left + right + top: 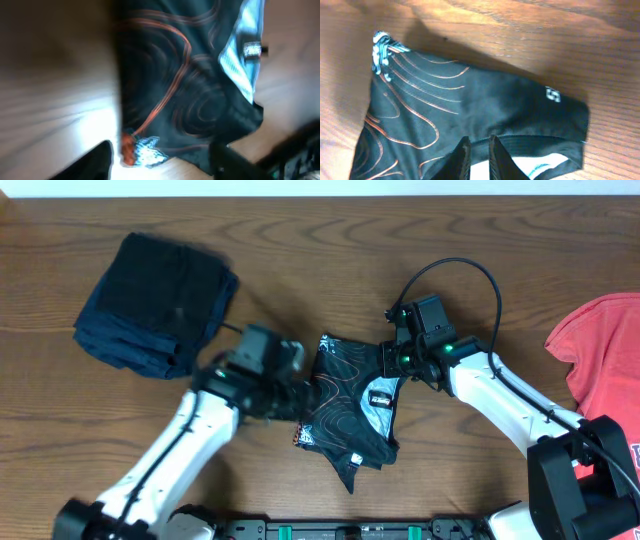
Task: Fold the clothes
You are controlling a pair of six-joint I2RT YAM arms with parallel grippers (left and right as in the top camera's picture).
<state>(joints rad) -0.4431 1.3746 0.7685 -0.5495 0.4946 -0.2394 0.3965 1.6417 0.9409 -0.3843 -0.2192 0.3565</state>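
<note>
The clothes are a black jersey (345,405) with thin orange lines, crumpled in the middle of the table, and a coral-red T-shirt (600,340) at the right edge. My left gripper (290,395) is at the jersey's left edge. In the left wrist view the left gripper (161,150) is open, its fingers wide apart, and a jersey (190,85) corner with a white logo lies between them. My right gripper (392,362) is at the jersey's upper right. In the right wrist view the right gripper (479,140) has its fingers pinched on the jersey's (470,100) dark hem band.
A folded dark navy pile (155,305) lies at the back left of the wooden table (300,240). The coral-red T-shirt runs off the right edge beside the right arm's base (580,470).
</note>
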